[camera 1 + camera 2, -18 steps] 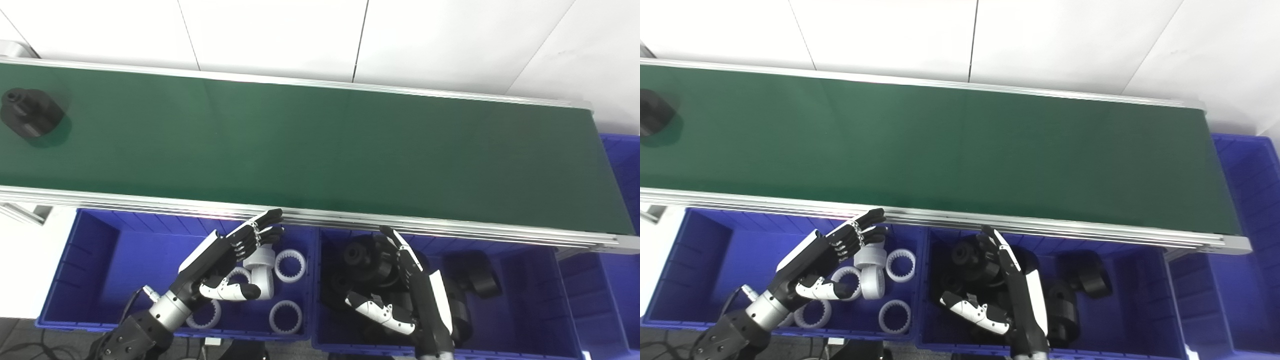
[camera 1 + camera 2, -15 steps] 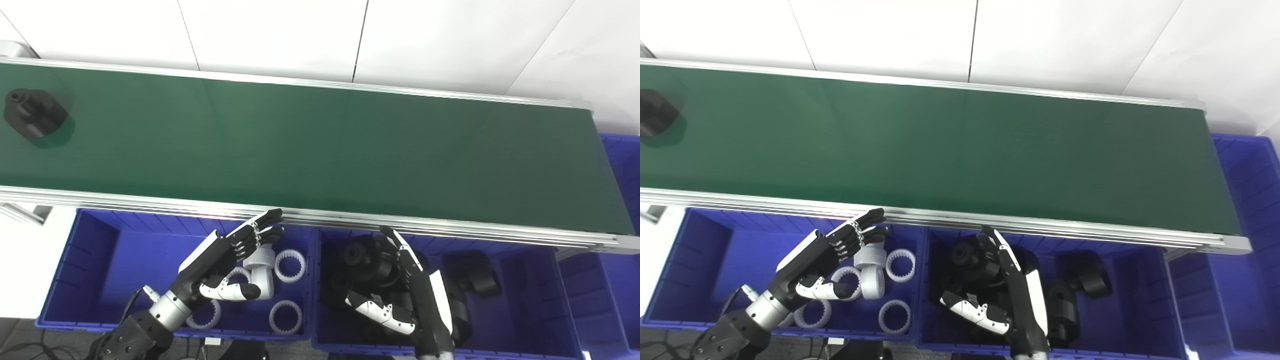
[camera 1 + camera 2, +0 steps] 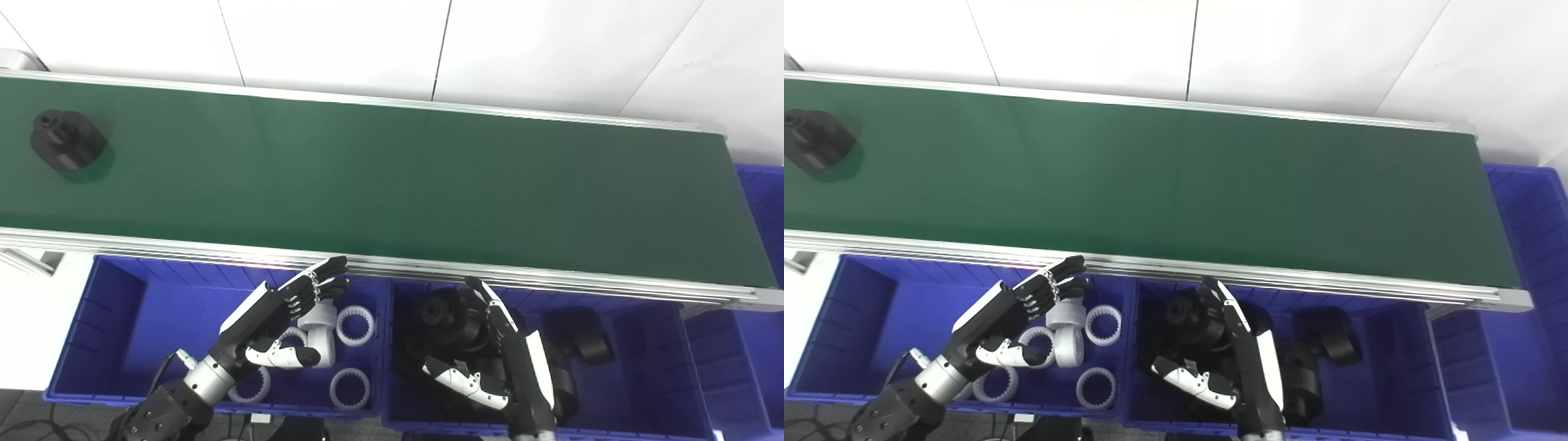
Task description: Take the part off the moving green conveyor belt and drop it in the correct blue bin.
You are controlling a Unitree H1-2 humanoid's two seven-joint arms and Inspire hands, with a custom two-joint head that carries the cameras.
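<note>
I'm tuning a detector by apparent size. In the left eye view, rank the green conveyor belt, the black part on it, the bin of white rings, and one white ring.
1. Green conveyor belt
2. Bin of white rings
3. Black part
4. White ring, though it sits nearer the camera, so its margin below the black part is unsure.

I can't read any text, label, brand, number or sign anywhere in my two head views; nothing legible shows from nine o'clock round to three o'clock.
</note>
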